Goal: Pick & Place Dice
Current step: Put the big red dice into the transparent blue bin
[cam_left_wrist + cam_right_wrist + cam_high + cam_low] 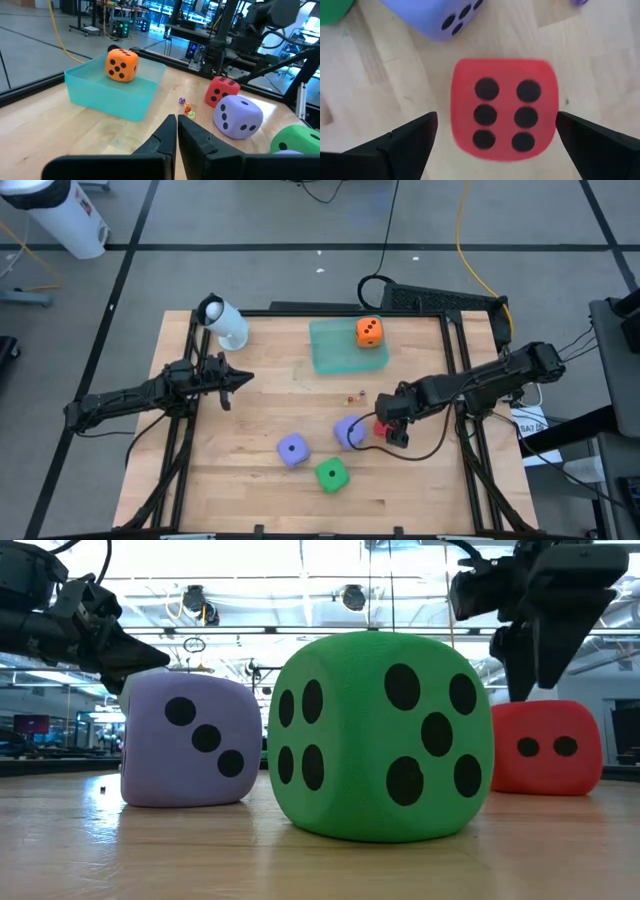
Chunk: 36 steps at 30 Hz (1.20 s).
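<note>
Right gripper [495, 137] spread wide, poised directly above the red die [503, 110], six pips up, just beside one purple die [349, 431]. Orange die [369, 331] inside the green tray [335, 350], well apart from the red die. Left gripper [243, 379] pinched closed, waiting far across the table [260, 420] from the red die.

Orange die [369, 330], red die [503, 110], green die [382, 734], two purple dice [292, 449] [349, 431], all black-pipped; translucent green tray [335, 355]; pale wood table [260, 415].
</note>
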### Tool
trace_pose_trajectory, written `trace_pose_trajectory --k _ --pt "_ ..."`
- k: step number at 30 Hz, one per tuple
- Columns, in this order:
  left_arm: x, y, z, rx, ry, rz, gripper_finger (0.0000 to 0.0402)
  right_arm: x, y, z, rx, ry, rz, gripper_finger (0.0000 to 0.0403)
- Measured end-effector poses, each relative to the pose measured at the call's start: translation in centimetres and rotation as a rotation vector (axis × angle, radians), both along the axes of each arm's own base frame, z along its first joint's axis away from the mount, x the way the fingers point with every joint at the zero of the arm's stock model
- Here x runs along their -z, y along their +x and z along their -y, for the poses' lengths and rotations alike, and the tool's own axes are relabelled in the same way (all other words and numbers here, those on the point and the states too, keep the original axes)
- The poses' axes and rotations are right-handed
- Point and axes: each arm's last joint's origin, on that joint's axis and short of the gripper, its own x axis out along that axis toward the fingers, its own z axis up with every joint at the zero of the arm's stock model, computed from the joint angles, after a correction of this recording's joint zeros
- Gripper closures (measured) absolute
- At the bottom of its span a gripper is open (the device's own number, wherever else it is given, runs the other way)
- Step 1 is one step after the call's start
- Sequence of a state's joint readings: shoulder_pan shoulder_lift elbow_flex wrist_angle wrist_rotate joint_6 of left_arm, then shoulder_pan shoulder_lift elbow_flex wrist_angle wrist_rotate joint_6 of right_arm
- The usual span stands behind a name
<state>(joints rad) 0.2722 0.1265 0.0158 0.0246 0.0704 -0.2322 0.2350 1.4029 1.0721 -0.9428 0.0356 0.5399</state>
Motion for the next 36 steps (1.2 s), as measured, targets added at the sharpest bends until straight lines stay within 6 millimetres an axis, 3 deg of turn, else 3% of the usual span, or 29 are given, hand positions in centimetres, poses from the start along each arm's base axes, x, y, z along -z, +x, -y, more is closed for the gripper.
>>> trace_pose_trajectory --k 19,29,36 --pt "0.0 0.0 0.0 -0.003 0.001 -0.004 0.0376 0.3 -0.1 0.8 -0.005 -0.032 -0.035 0.0003" --pt "0.0 0.0 0.0 -0.003 0.000 -0.004 0.0376 3.4 -0.6 1.8 0.004 0.094 -0.039 0.0004" --pt "0.0 0.0 0.0 -0.003 0.000 -0.005 0.0376 4.6 -1.0 2.5 -0.036 0.076 -0.050 0.0006"
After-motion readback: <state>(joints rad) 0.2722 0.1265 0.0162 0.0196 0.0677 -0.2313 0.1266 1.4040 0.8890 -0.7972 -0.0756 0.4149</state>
